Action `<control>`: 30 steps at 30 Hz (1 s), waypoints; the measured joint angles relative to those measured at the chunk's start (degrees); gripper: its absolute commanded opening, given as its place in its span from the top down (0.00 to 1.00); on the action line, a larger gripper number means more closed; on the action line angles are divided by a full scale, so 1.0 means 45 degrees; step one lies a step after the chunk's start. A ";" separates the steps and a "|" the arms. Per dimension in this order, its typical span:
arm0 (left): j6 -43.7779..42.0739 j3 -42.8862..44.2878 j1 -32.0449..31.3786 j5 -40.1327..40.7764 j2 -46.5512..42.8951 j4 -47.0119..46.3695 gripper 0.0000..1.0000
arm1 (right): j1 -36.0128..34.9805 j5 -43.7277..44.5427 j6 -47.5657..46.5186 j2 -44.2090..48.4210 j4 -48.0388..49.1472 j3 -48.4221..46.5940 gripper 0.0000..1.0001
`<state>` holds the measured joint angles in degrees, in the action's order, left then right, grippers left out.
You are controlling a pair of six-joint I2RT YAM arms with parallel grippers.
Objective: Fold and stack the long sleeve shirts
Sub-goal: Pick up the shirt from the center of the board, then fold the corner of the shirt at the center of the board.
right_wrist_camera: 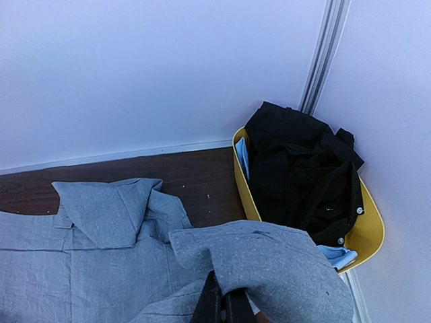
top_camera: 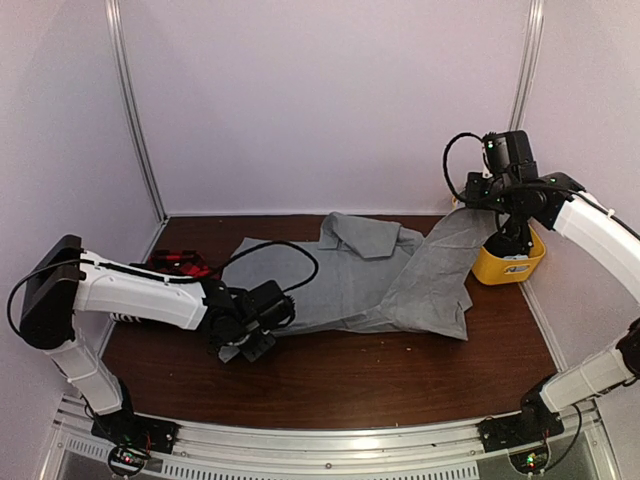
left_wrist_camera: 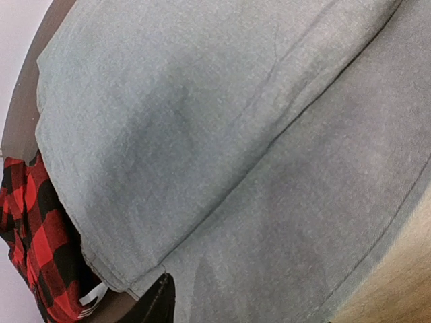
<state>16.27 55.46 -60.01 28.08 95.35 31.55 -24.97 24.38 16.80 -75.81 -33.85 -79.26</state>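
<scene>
**One shirt folded, one unfolded, none stacked: work partway through**

Far left, the plaid shirt (top_camera: 178,266) lies folded at the back-left of the table (top_camera: 380,380), behind the left arm. The left wrist view shows its red-and-black cloth partly under the grey shirt's edge. Its folding is done.

The left gripper (top_camera: 248,340) sits low at the near-left edge of the grey shirt (top_camera: 360,275), against the cloth. Its wrist view shows only one dark fingertip (left_wrist_camera: 158,303) beside a grey hem. Whether the claw is clamped on the cloth or merely resting there cannot be told.

At centre, the grey shirt is spread across the table, collar toward the right. The body lies mostly flat, with creases.

To the right, the shirt's right side rises off the table toward the right gripper (top_camera: 468,203), which is held high. In the right wrist view the fingers (right_wrist_camera: 232,304) stand close together with grey cloth draped over them. Judgement: this claw is pinched on the grey shirt.

Far right, a yellow bin (top_camera: 520,268) in the back corner holds dark clothing (right_wrist_camera: 303,168) and a light blue item (right_wrist_camera: 333,254).

Assessment: only the plaid shirt's folding is completed. The lifted side suggests the first inward fold of the grey shirt is in hand. Outstanding are the rest of that shirt's folds and the stacking.
</scene>
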 measured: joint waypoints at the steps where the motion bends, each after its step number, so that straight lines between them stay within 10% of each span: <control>1: -0.0010 0.0015 0.0005 0.0087 -0.0049 0.0146 0.52 | 0.0019 0.0000 -0.0005 0.0000 0.0000 0.0000 1.00; 18: -0.1321 0.0170 0.2730 0.0427 -0.0510 0.0622 0.60 | 0.0155 0.0010 -0.0403 -0.0831 0.0223 -0.0486 1.00; 30: -0.1399 0.1452 0.4187 0.1307 0.1520 0.0724 0.40 | 0.0214 0.0311 -0.1321 -0.3016 0.0855 -0.1530 1.00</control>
<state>9.98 62.00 -41.17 33.95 102.19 34.81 -24.01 25.78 10.85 -89.38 -30.00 -86.15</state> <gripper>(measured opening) 0.551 0.010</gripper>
